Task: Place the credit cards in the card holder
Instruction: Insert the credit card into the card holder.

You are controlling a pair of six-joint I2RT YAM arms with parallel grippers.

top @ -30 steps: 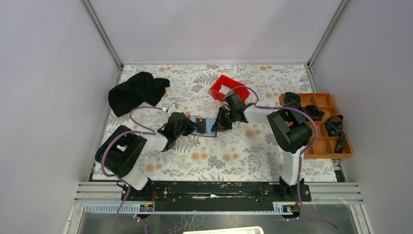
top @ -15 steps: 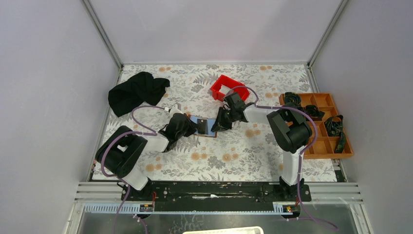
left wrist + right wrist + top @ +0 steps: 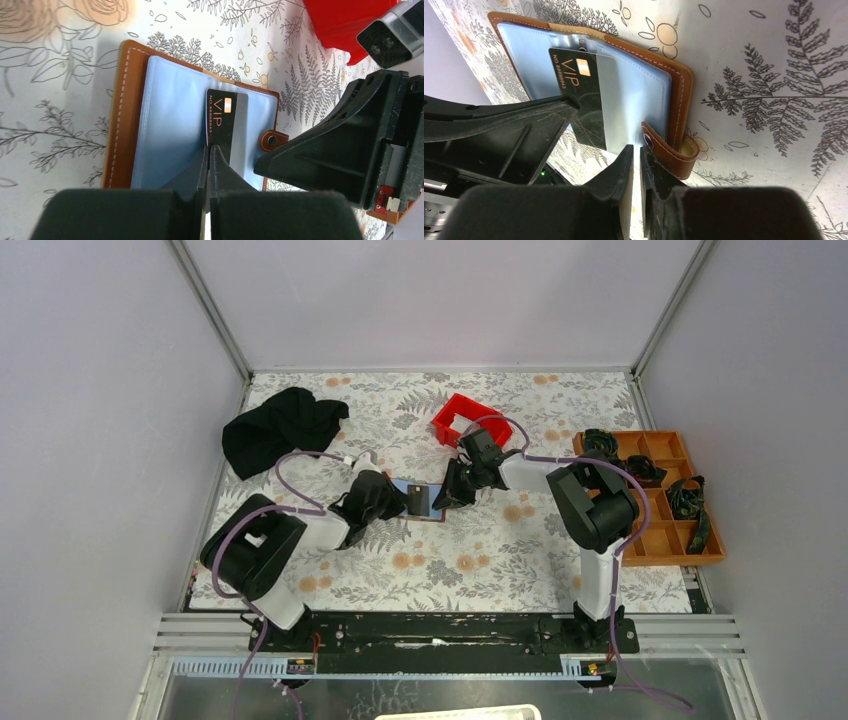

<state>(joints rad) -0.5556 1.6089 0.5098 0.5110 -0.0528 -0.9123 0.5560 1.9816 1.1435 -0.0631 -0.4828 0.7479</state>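
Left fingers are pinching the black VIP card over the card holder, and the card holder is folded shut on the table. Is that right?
No: the card holder lies open, not folded shut, its light blue pockets facing up, as the left wrist view shows. The left fingers do pinch the black VIP card over it, on the table.

Black-and-white arms, purple cables
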